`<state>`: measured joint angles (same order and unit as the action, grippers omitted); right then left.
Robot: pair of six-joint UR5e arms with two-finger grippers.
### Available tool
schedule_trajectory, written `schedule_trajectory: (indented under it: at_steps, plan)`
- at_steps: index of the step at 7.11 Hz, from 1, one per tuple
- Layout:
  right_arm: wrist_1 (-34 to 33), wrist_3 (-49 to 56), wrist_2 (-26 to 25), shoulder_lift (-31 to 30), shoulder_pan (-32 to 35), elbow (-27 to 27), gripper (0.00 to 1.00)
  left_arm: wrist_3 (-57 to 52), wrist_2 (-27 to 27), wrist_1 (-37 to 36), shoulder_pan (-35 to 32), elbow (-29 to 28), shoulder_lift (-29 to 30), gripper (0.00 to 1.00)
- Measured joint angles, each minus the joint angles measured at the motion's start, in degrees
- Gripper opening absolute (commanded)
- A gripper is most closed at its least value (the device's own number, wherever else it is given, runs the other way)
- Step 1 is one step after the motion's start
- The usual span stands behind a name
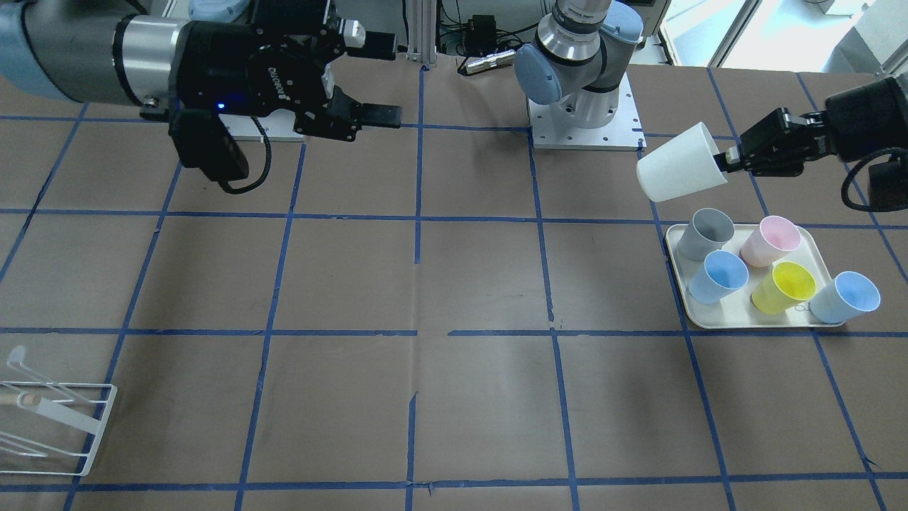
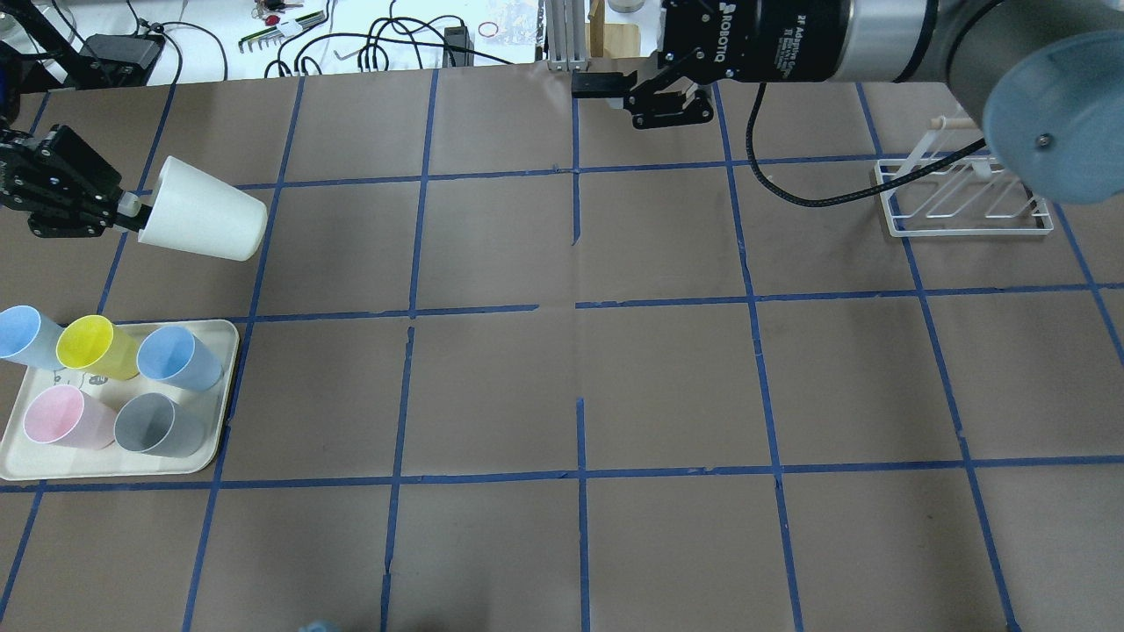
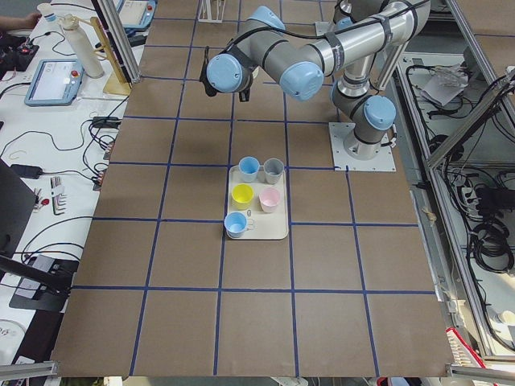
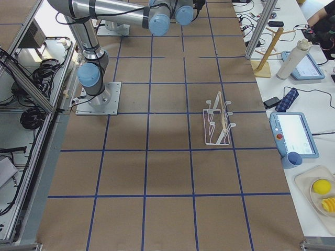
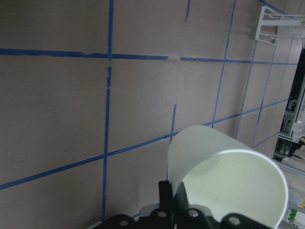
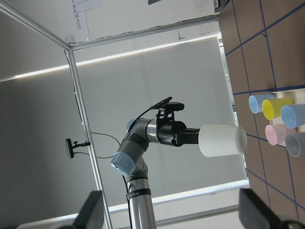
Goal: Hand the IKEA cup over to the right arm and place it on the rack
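Up over the desk's (image 2: 615,369) left end, near the tray (image 2: 224,399), the left arm's fingers (image 2: 129,206) are clamped on the rim of the IKEA cup (image 2: 204,221). They hold it in the air on its side, base aimed toward the desk's middle. One finger seems to sit inside the mouth, though the wrist view hides most of the grip. Across the desk, the right arm's fingers (image 2: 601,83) hang spread apart with nothing between them, pointed toward the cup and well apart from it. The rack (image 2: 966,215) stands on the desk at the right end. A pink cup (image 2: 57,417), a grey cup (image 2: 154,426), a yellow cup (image 2: 92,347) and a blue cup (image 2: 176,360) stand close together on the tray.
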<state>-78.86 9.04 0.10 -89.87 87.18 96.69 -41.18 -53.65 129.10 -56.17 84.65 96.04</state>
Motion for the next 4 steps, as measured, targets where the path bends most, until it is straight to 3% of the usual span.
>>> schedule_trajectory:
  at_steps: [2,4]
  plan:
    - [-0.26,0.34,2.82,-2.61,1.77,0.34,1.00,4.87,6.71,0.01,-2.86,6.54,-4.68,0.00]
    - [0.50,-0.93,2.80,-2.51,2.00,0.67,1.00,9.93,14.61,1.22,-7.11,8.91,-7.55,0.00]
